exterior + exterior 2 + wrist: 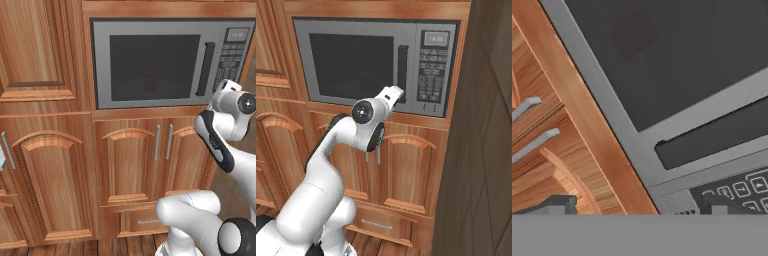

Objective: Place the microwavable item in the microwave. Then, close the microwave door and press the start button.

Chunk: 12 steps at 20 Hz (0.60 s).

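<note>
The microwave point(102, 65) is built into wooden cabinets. Its door point(155, 99) is shut, with the dark bar handle point(205, 68) on its right side. Through the dark window the microwavable item shows dimly as a red cup point(150, 81) point(367, 80) point(634, 32) inside. My gripper point(398, 95) point(637, 205) hovers close in front of the microwave's lower right, by the foot of the handle point(712, 137) and beside the keypad point(431, 75) point(742, 189). Its fingertips point(559, 204) stand far apart with nothing between them, so it is open.
Below the microwave are arched wooden cabinet doors with two metal handles point(158, 142) point(170, 141) and a drawer point(145, 220). A tall wooden side panel point(481, 150) stands close on the right.
</note>
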{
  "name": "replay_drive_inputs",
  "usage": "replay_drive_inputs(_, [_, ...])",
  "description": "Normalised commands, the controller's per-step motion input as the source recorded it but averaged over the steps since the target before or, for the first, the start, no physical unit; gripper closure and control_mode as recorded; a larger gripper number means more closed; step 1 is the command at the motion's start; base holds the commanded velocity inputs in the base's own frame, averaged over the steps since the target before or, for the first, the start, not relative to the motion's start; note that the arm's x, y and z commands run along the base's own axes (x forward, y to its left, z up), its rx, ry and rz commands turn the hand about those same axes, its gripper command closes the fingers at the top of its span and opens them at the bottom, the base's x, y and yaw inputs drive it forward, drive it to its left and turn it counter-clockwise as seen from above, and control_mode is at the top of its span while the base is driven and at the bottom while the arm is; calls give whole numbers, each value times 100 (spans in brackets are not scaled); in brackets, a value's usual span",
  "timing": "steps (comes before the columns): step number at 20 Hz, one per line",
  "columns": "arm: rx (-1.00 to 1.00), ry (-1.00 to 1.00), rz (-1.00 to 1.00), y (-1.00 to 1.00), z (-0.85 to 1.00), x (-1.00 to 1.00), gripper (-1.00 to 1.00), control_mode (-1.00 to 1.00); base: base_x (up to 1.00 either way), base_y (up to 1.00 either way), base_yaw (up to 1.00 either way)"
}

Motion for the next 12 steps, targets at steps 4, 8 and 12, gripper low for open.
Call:
replay_drive_inputs(4, [1, -2, 9, -92, 0, -15, -100, -100, 0, 0, 0])
replay_drive_inputs(8, [0, -2, 15, -56, 0, 9, -100, -100, 0, 0, 0])
replay_drive_inputs(12, [0, 0, 7, -52, 0, 21, -100, -100, 0, 0, 0])
